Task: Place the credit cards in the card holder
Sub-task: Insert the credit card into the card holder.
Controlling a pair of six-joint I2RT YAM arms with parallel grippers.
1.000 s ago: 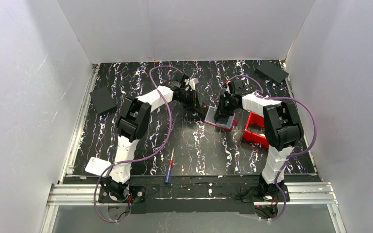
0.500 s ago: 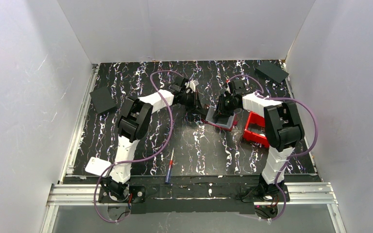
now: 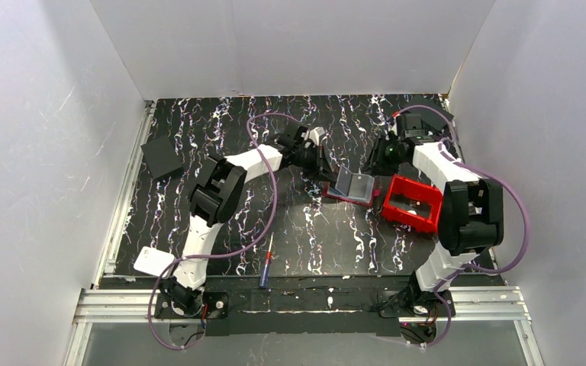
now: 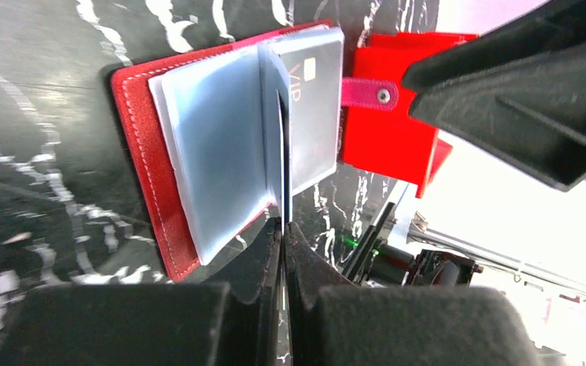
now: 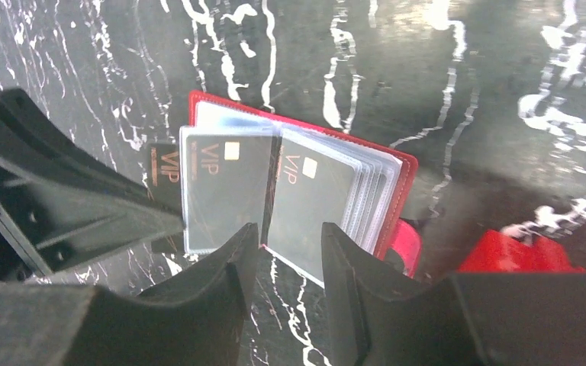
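Nearest the arm bases, on the dark marbled surface (image 3: 305,236): a white flat piece (image 3: 152,261) at left, and a thin blue-and-red tool (image 3: 265,264) more to the middle. Further in, toward the right: the card holder (image 3: 353,185), lying open, red cover down, grey-blue pockets up. Just beside it on the right, a red bin (image 3: 410,217). Left hand (image 4: 282,225) fully closed, pinching a dark credit card, held upright at a raised pocket of the card holder. Right hand (image 5: 290,236) by the far right side of the card holder, fingers apart, gripping nothing. Credit cards (image 5: 221,191) with "VIP" print already inside the pockets; the pinched dark card (image 5: 164,171) half hidden at the card holder's edge. Farthest back, a black square (image 3: 160,158) at left and a second black square (image 3: 431,112) in the right corner.
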